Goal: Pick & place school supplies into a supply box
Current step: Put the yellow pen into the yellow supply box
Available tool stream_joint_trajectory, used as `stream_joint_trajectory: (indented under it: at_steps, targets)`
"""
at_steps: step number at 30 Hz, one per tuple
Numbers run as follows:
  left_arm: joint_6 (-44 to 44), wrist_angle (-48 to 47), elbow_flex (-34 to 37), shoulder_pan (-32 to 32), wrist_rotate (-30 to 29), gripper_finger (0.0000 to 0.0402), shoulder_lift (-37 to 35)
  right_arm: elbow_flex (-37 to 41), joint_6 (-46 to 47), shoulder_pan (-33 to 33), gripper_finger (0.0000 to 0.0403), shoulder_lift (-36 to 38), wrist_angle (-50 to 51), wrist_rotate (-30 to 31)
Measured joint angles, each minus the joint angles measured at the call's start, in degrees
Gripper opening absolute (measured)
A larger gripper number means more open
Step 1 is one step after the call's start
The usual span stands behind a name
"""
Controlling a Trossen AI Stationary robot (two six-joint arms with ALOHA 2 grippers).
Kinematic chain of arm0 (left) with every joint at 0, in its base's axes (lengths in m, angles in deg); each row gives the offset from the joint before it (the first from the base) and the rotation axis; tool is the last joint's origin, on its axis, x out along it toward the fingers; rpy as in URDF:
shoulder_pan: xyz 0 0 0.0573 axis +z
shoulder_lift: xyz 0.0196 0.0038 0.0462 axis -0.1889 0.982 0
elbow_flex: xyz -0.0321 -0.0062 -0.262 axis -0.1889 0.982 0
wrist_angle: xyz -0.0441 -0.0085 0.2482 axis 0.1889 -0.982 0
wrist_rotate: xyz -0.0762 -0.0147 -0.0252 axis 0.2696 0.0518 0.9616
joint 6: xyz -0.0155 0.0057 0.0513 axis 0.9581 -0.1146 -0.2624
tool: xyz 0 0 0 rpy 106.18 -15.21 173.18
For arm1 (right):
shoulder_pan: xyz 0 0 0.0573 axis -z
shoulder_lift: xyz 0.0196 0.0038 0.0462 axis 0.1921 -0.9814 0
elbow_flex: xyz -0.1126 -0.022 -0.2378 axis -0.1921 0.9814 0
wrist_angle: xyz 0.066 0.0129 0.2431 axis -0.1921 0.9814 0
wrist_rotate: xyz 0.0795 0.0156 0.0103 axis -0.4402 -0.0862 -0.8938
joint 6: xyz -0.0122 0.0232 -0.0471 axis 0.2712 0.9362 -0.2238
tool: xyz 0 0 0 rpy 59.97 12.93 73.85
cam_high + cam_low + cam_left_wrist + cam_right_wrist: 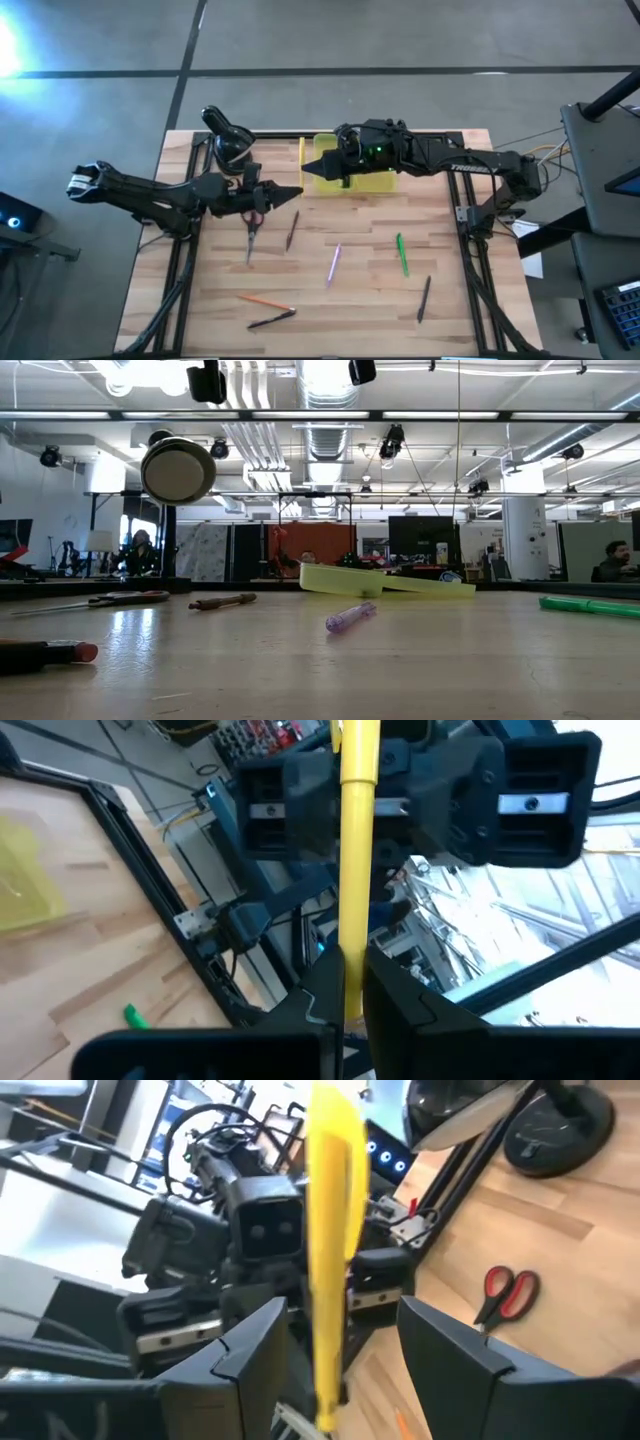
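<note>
Yellow pen [357,870] clamped in left gripper [345,1005], held mid-air facing right gripper [335,1350], whose fingers are spread around it, not gripping. Supply box [362,178] sits open at the table's [360,300] far edge under the right arm. Scissors [251,228], pens loose on table.

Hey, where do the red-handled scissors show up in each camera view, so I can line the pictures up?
High view: the scissors lie left of centre on the table, blades toward the picture's bottom.
Low view: far left, lying flat.
Left wrist view: not in it.
Right wrist view: on the wood at the right.
Shared landmark: the yellow supply box, though the right wrist view misses it.
</note>
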Motion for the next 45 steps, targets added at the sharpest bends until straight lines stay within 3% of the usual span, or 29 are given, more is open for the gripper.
stream_joint_trajectory:
  at_steps: [11, 24, 38, 45]
  targets:
    - [-0.06, -0.50, 0.00, 0.02, 2.16, 0.0005, 0.34, 0.00, -0.15, -0.01, 0.0161, -0.08, -1.25, 1.76]
    - [0.17, -2.87, -0.02, 0.04, 3.64, 0.0001, 0.36, 0.00, -1.59, -0.03, 0.0023, -2.79, -7.73, -3.98]
    - [-0.60, -4.19, -0.02, 0.41, 1.43, 0.0003, 0.36, 0.00, -4.50, -0.03, 0.0023, -2.23, -7.38, -7.93]
    - [1.83, -14.63, 0.00, 0.42, -5.00, 0.0079, -0.42, -0.01, -9.73, 0.97, 0.0023, 1.22, 0.49, -6.99]
